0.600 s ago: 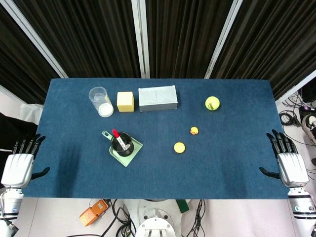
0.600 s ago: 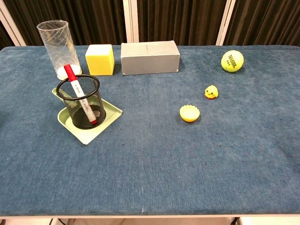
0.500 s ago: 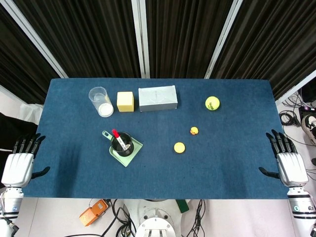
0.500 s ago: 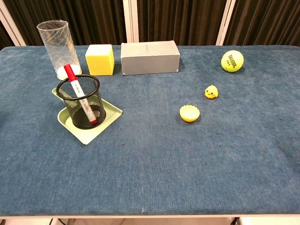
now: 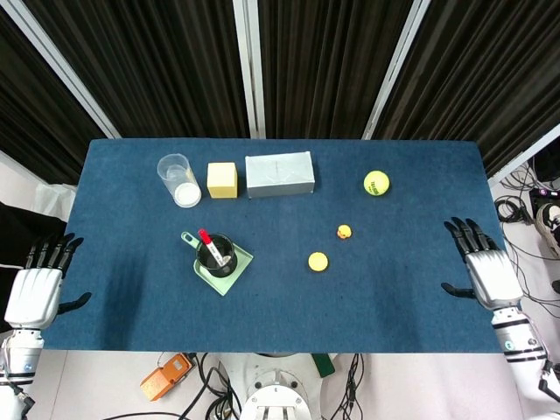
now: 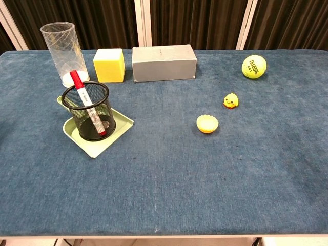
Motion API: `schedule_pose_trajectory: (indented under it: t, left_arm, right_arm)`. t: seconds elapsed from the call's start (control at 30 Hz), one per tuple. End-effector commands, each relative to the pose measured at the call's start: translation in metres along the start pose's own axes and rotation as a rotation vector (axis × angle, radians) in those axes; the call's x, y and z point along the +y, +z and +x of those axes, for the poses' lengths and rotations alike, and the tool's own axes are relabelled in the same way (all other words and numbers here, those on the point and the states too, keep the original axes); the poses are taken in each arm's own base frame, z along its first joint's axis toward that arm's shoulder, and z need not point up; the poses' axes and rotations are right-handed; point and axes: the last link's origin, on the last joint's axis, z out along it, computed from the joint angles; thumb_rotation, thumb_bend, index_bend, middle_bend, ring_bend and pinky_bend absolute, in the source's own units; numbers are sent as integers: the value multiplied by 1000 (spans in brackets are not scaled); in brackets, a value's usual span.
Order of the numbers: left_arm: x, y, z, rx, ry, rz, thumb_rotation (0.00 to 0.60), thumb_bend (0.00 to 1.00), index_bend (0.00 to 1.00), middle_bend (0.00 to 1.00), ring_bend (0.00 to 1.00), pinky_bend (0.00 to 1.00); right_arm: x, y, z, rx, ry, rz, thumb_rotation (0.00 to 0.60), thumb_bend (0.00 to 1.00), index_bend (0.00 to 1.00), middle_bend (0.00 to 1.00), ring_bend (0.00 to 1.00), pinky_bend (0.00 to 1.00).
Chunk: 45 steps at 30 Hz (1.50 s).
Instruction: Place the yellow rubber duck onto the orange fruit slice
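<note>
Reaching for the yellow rubber duck point(image 5: 344, 232), the right hand point(image 5: 480, 268), fingers spread and empty, should approach from above; the duck sits near the orange fruit slice point(image 5: 318, 261) on the bench point(image 5: 411, 297), apart.

duck point(image 6: 231, 100) yellow | slice point(image 6: 207, 123) orange | table point(image 6: 205, 184) blue | tray point(image 6: 115, 134) green

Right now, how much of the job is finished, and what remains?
Nothing is done yet: the yellow rubber duck sits on the table, apart from the orange fruit slice. Nothing is in hand: the right hand is empty with fingers spread over the table's right edge, and the left hand is empty at the left edge. Still left: reach the duck, grasp it, and set it onto the slice.
</note>
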Motion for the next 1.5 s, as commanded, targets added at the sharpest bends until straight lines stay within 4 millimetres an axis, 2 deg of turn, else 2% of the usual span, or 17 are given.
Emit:
schedule_pose_trajectory:
  t: [0.03,0.17,0.27,0.47,0.53,0.7,0.83,1.5]
  left_arm:
    - [-1,0,1,1,0,2,600,0,120,86,18,0]
    - [-2,-2,3,4,4,10,600,0,120,86,19,0]
    - [-3,-5,4,5,6,19,600,0,120,86,19,0]
    - [-8,-9,4,-1,11,47,600,0,120,86,19,0]
    - [-9,-9,4,-1,13,52,600,0,120,86,19,0]
    - [-11,-10,6,0,17,60,600,0,120,86,18,0]
    - [-13,-11,5,-6,19,69,600,0,120,86,19,0]
    - [-17,-13,1,-13,17,88,600,0,120,86,19,0]
  right_arm:
    - [-27,59,4,-100,-35,97,600,110,0,121,67,289]
    - [-58,111,-6,-194,-89,161,600,115,0,62,65,289]
    - [-78,141,-18,-239,-132,191,600,139,19,27,55,288]
    - [-104,178,-49,-311,-171,207,600,207,111,27,53,285]
    - [-111,186,-58,-326,-183,212,600,242,180,27,55,285]
    - [-124,197,-75,-345,-203,229,600,333,343,27,61,286]
    - [-128,201,-81,-340,-195,234,600,375,408,31,69,286]
    - [-122,204,-92,-333,-137,232,600,429,471,71,99,286]
